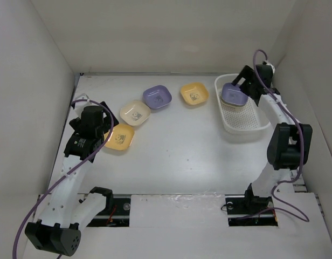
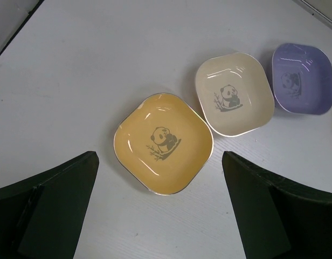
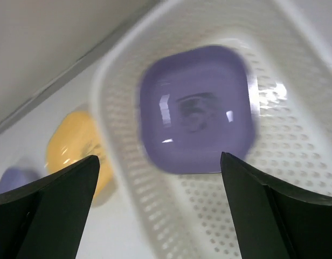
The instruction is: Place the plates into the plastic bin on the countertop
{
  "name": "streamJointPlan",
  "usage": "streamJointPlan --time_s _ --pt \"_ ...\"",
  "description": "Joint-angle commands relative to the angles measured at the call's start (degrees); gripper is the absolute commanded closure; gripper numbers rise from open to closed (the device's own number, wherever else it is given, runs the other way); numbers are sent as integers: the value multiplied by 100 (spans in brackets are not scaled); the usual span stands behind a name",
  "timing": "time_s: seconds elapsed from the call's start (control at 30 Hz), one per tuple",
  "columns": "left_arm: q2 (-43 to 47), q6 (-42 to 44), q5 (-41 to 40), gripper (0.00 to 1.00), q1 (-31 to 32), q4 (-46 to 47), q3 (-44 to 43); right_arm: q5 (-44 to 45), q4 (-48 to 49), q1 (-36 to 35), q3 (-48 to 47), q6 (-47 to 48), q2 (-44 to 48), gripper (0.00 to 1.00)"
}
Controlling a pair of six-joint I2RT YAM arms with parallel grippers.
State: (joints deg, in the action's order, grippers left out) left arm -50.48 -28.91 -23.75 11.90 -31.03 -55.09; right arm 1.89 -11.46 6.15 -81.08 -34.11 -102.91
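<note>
The left tool [image 2: 159, 157], fingers apart, hangs over a yellow-orange plate [image 2: 171, 129] on the worktop [image 2: 74, 70], with a cream plate [image 2: 234, 94] just beside it. The right tool [image 3: 159, 159], fingers also apart, hovers above a purple plate [image 3: 195, 108] inside the plastic bin [image 3: 295, 183], touching neither finger.

What I see on the surface [image 1: 177, 156]
Four plates [image 1: 135, 112] lie in a row left of the bin [image 1: 247, 128]; two stacked plates lie inside it.
</note>
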Motion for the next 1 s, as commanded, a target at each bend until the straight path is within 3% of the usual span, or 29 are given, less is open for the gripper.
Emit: streamJointPlan --time_s 0.0,0.13,0.27,0.5,0.63,0.83,0.93,0.97 --pt "91 78 28 0 -4 167 7 -47 400 -999 -504 1474 606 0" --pt "143 78 28 0 -4 167 7 -23 -758 -2273 -1795 2636 -166 3" --pt "204 78 28 0 -4 167 7 -320 -1568 -2627 -3252 3102 -1308 7" --pt "389 139 203 0 -4 272 60 -480 -2176 -2830 -4547 3877 -2795 11" --pt "390 140 204 0 -4 273 60 -557 -2176 -2830 -4548 3956 -3067 11" --pt "337 140 257 0 -4 273 60 -629 -2290 -2882 -4548 4008 -3420 20" --pt "337 140 257 0 -4 273 60 -689 -2351 -2883 -4496 4008 -3560 31" --pt "337 140 257 0 -4 273 60 -690 -2352 -2883 -4496 4008 -3639 44"
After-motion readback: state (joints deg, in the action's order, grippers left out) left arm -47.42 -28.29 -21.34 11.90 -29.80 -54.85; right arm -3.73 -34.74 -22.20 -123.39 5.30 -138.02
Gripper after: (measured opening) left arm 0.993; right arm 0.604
